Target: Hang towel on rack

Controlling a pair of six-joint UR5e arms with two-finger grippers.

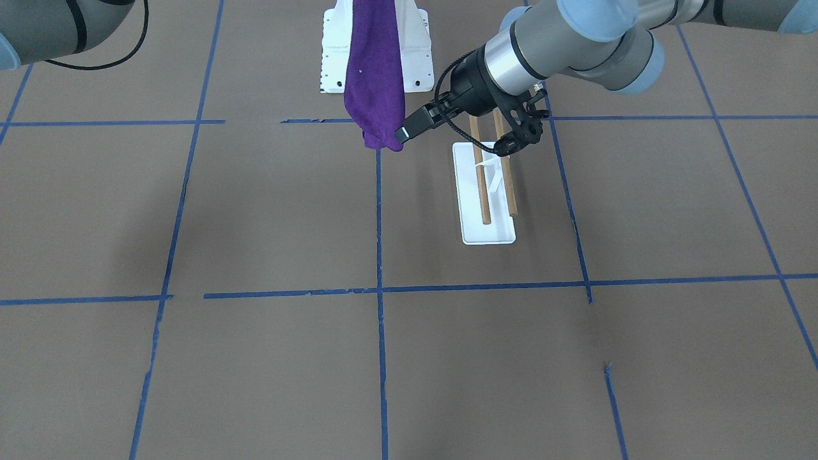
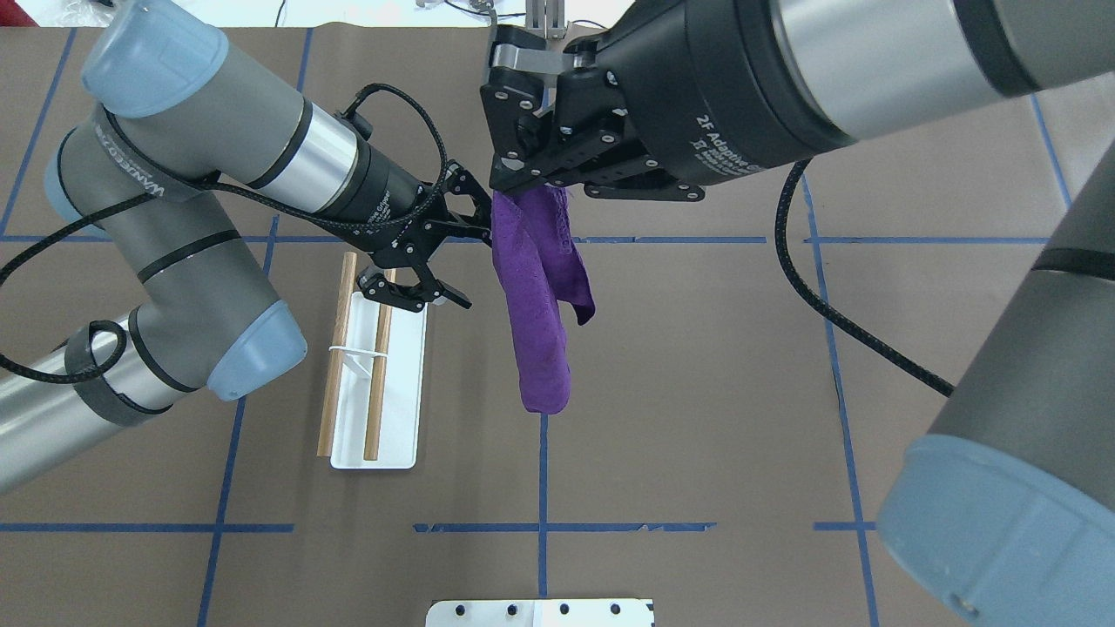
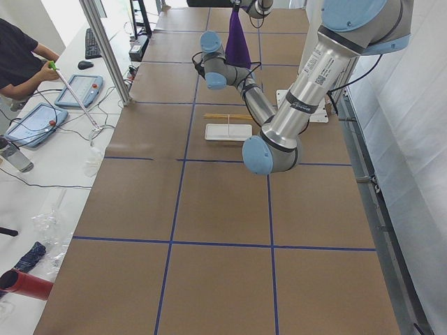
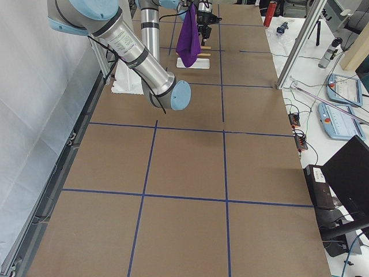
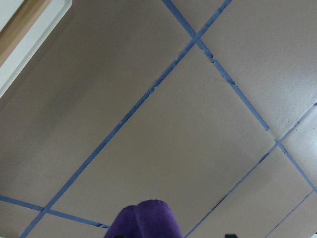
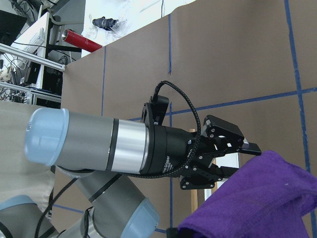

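The purple towel [image 2: 542,305] hangs in folds from my right gripper [image 2: 523,185], which is shut on its top end high above the table. It also shows in the front-facing view [image 1: 374,76] and the right wrist view [image 6: 262,198]. The rack [image 2: 401,418], a white base with two brown rods [image 2: 335,348], stands on the table to the towel's left and also shows in the front-facing view [image 1: 489,233]. My left gripper [image 2: 470,266] is open above the rack's far end, its jaws at the towel's left edge. I cannot tell whether it touches the towel.
The white bolted robot pedestal [image 1: 418,64] stands at the robot's side of the table, behind the towel. Blue tape lines [image 2: 542,488] grid the brown tabletop. An operator [image 3: 21,56] with tablets sits beyond the table's far side.
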